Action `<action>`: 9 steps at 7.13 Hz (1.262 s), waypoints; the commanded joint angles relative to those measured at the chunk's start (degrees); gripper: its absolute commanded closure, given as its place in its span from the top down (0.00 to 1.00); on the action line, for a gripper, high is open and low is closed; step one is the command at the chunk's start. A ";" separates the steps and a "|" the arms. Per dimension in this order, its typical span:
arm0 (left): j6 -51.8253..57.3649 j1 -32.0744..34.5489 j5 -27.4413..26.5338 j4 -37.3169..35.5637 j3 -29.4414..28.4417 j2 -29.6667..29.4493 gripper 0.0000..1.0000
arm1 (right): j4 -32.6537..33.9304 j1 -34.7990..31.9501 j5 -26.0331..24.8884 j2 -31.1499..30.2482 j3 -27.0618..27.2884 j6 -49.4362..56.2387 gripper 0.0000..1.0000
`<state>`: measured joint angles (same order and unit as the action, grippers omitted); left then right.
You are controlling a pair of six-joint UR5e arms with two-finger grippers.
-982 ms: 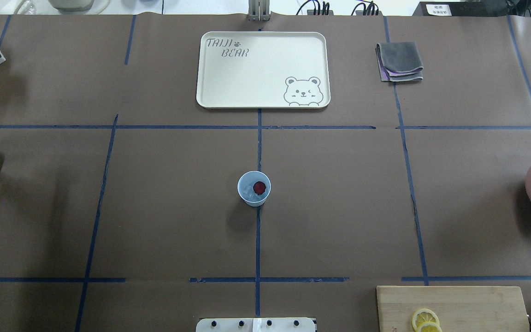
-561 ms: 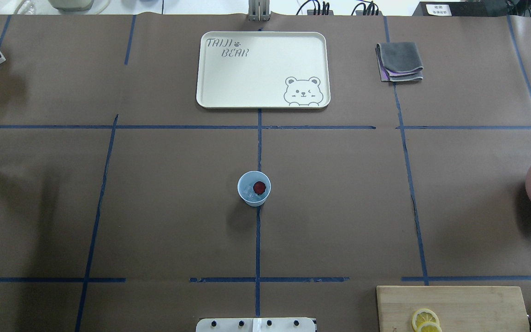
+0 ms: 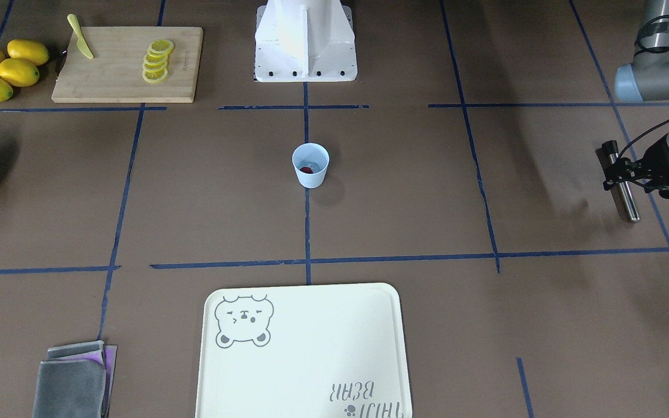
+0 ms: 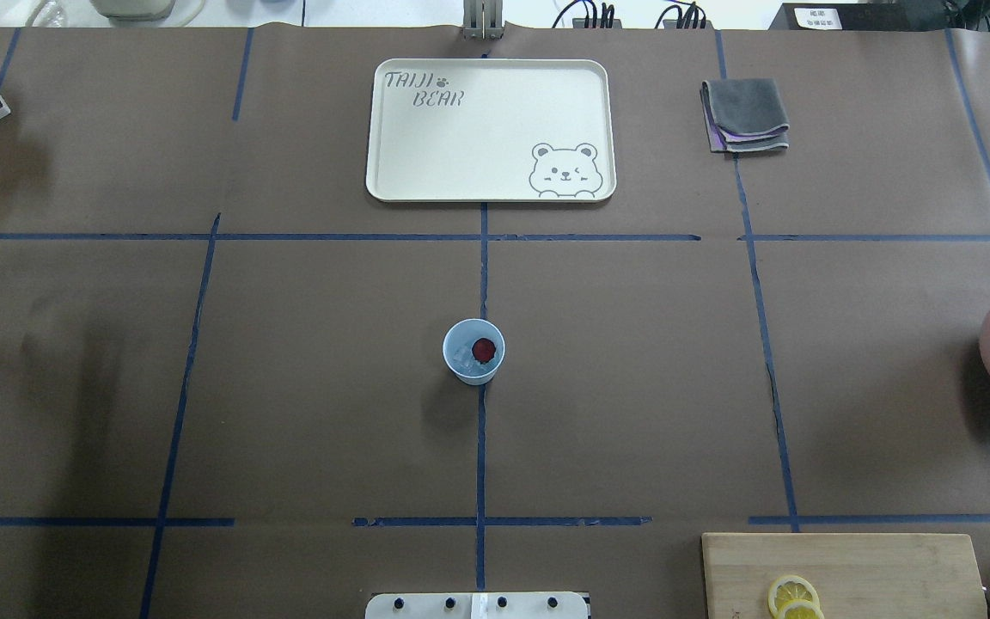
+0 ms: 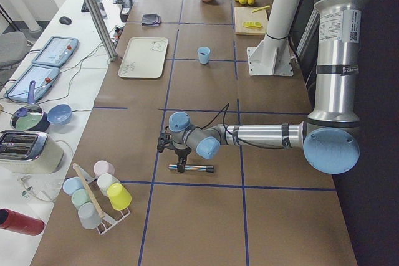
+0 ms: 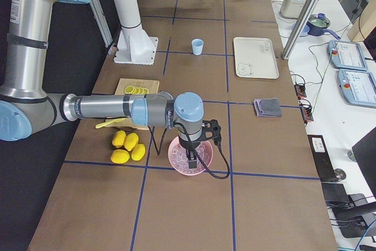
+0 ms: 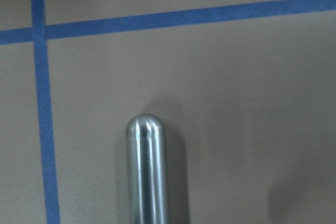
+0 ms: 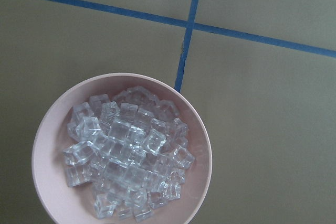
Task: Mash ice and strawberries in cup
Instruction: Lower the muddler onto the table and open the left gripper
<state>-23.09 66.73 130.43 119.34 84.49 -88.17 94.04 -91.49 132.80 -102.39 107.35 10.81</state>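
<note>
Ice [image 4: 464,357] and strawberry piece [image 4: 483,348] fill the cup [image 4: 473,352]; left claw [image 3: 618,172] has released a metal rod [image 3: 622,184].

The cup [image 4: 473,352] is set mid-surface, ice [image 4: 461,354] and strawberry [image 4: 484,348] inside; the tray [image 4: 490,130] is placed beyond it, the cloth [image 4: 745,115] to the tray's right.

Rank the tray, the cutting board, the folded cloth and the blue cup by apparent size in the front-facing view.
1. tray, partly cut off, nearest the camera
2. cutting board
3. folded cloth, partly cut off
4. cup
</note>
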 commanded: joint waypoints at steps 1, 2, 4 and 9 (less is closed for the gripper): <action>17.20 10.91 3.87 -13.95 3.72 -0.25 1.00 | 0.00 0.00 0.00 0.09 0.05 0.00 1.00; 24.77 15.84 3.87 -25.96 8.88 -0.60 1.00 | 0.00 0.00 0.00 0.09 0.05 0.00 1.00; 34.74 23.77 3.95 -40.28 12.97 -1.57 1.00 | 0.00 0.00 -0.09 0.09 -0.04 -0.09 1.00; 34.61 24.94 4.83 -37.62 11.67 -0.34 1.00 | 0.00 0.00 -0.09 0.18 -0.21 -0.18 1.00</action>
<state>11.67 91.58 135.18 80.16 96.72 -88.58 94.04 -91.49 132.72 -102.25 107.17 10.65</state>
